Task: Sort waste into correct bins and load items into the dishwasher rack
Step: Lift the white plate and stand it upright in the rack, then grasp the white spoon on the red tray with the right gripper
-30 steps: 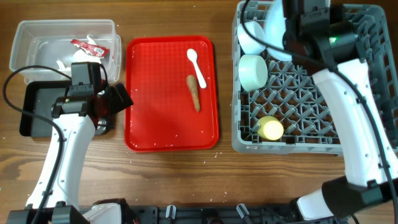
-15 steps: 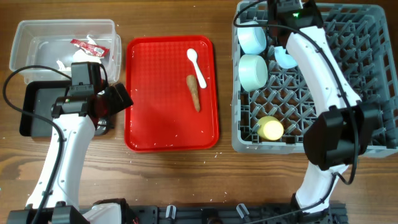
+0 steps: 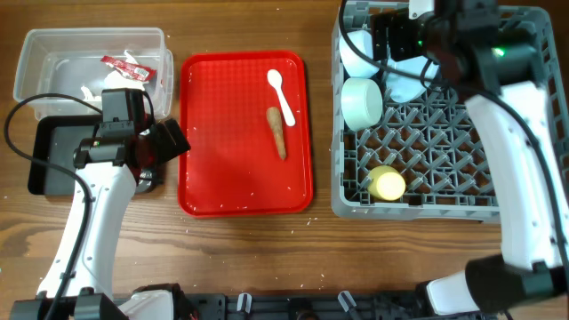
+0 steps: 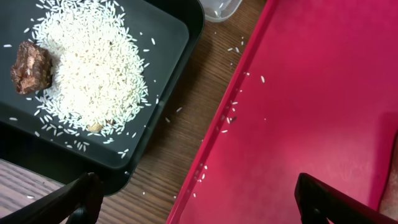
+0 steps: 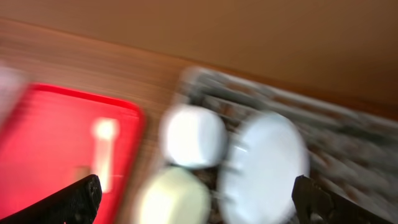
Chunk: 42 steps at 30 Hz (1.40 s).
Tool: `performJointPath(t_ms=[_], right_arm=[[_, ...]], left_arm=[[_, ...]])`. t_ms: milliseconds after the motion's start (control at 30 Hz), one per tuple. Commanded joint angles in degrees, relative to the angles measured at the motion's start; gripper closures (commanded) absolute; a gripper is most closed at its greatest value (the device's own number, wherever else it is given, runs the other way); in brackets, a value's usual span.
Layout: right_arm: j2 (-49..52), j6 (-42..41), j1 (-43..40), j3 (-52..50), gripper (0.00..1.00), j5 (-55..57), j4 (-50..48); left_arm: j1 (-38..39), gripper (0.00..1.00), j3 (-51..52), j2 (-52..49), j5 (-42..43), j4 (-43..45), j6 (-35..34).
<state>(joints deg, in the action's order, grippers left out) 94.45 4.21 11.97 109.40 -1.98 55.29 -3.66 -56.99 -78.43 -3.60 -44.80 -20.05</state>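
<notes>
The grey dishwasher rack holds a pale blue bowl, a pale green bowl, a yellow cup and a pale blue plate. My right gripper hovers open over the rack's far left part, nothing between its fingers; its view is blurred. The white spoon and the brown stick lie on the red tray. My left gripper hangs open over the seam between the red tray and the black tray, which holds rice crumbs and a dark lump.
The clear tub at the far left holds the red-and-white wrapper and crumpled white paper. A few stray rice grains lie along the red tray's edge and on the wooden table.
My right gripper has opened and let go of the plate, which now stands in the rack beside the bowls. The right arm has swung over the rack. The left arm has not moved.
</notes>
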Motion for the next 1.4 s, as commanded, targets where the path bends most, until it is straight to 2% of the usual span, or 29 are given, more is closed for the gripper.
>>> performJointPath(t_ms=[0, 67, 167, 267, 400, 600, 833, 1133, 1233, 1300, 1367], right_arm=[[2.03, -7.43, 0.63, -0.02, 0.10, -20.68, -1.88], [3.82, -13.92, 1.75, -0.02, 0.13, -20.79, -3.67], [11.32, -19.82, 8.44, -0.02, 0.19, -17.25, -10.19], [18.64, -22.08, 12.44, -0.02, 0.21, -14.34, -13.11], [22.49, -22.51, 12.83, -0.02, 0.22, -14.14, -14.16], [32.59, -25.64, 15.21, -0.02, 0.28, -6.80, -21.99], [42.88, -26.80, 15.19, -0.02, 0.36, -6.56, -28.98], [49.09, -32.72, 15.19, -0.04, 0.46, -4.22, -32.13], [50.53, -34.23, 15.23, -0.04, 0.48, -7.08, -32.09], [50.56, -34.40, 15.26, -0.04, 0.52, -8.87, -31.43], [50.56, -35.74, 15.63, -0.04, 0.61, -10.03, -30.27]], left_arm=[[0.07, 0.00, -0.66, -0.13, -0.57, 0.17, -0.11], [0.07, 0.00, -0.66, -0.13, -0.57, 0.15, -0.11], [0.07, 0.00, -0.66, -0.13, -0.57, 0.15, -0.11], [0.07, 0.00, -0.66, -0.13, -0.57, 0.17, -0.11], [0.07, 0.00, -0.66, -0.13, -0.57, 0.15, -0.11], [0.07, 0.00, -0.66, -0.13, -0.57, 0.15, -0.11], [0.07, 0.00, -0.66, -0.11, -0.55, 0.17, -0.11], [0.07, 0.00, -0.66, -0.13, -0.57, 0.15, -0.11], [0.07, 0.00, -0.66, -0.13, -0.57, 0.15, -0.11], [0.07, 0.00, -0.66, -0.13, -0.57, 0.17, -0.11], [0.07, 0.00, -0.66, -0.13, -0.57, 0.15, -0.11]])
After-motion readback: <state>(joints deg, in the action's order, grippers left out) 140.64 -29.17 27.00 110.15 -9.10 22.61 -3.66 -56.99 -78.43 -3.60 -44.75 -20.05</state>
